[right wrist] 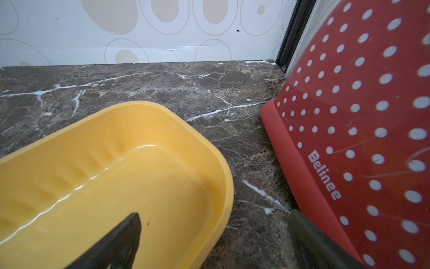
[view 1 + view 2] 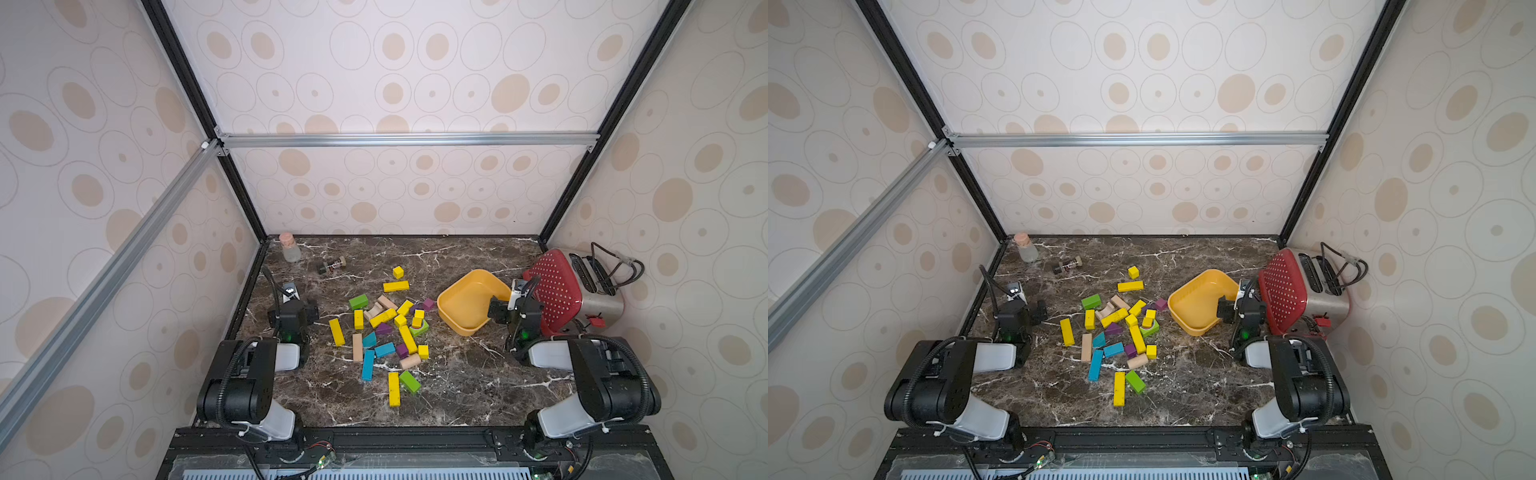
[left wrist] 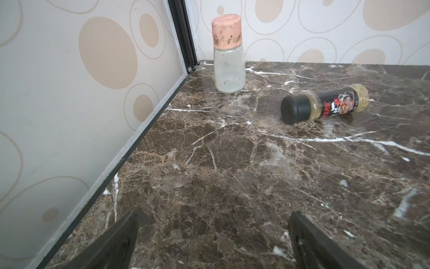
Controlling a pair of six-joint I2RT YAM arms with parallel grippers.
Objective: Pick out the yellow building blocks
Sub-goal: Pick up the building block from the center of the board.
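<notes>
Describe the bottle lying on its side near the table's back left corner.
The spice bottle is a clear plastic-looking cylinder with a black cap and a black label with red print, holding pale contents. It lies on its side on the marble table, touching nothing else; the upright pink-capped jar stands clear of it.

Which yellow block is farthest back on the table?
The small yellow cube, set apart just beyond the lone yellow bar. Every other yellow block lies nearer the front, in or around the mixed pile.
</notes>
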